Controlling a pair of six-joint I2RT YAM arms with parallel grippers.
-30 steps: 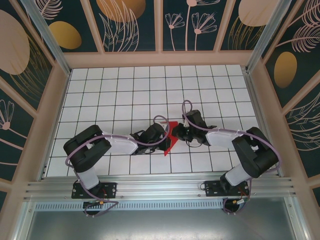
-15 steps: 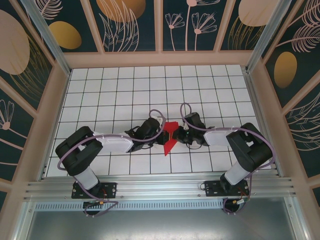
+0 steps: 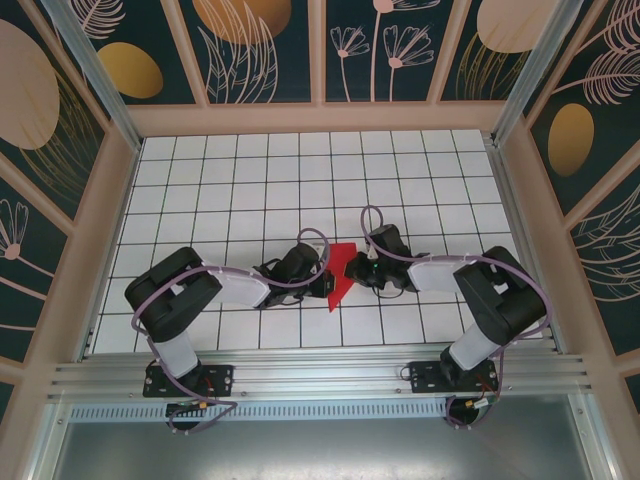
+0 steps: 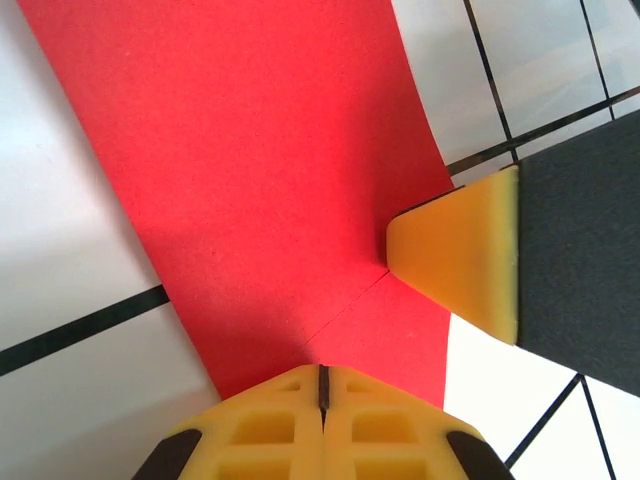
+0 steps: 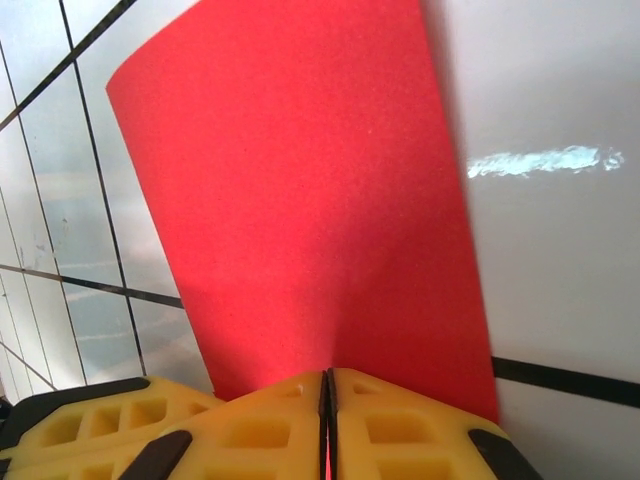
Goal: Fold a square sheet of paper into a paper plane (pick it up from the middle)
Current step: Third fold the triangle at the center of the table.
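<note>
Left end effector (image 4: 322, 378) and right end effector (image 5: 328, 382) both touch the thin bright red creased paper sheet (image 3: 337, 288) (floppy, tears easily); hold near its edges.

Matt red paper, faintly grainy and crossed by one fine crease, makes up the square sheet of paper (image 4: 270, 170). It is pressed on by the left gripper (image 4: 322, 375), whose moulded yellow fingers (image 4: 270, 395) look rubbery and dull, with waffle-like recesses. The right gripper (image 5: 328, 378) touches it with fingers (image 5: 400, 400) of the same matt yellow. Beneath the sheet, the white tabletop (image 5: 560, 260) is glossy and catches a streak of glare between thin black grid lines. On the sheet's near side runs a silvery brushed-metal rail (image 3: 320, 378). The arm shells (image 3: 240, 288) are smooth black and white plastic.
</note>
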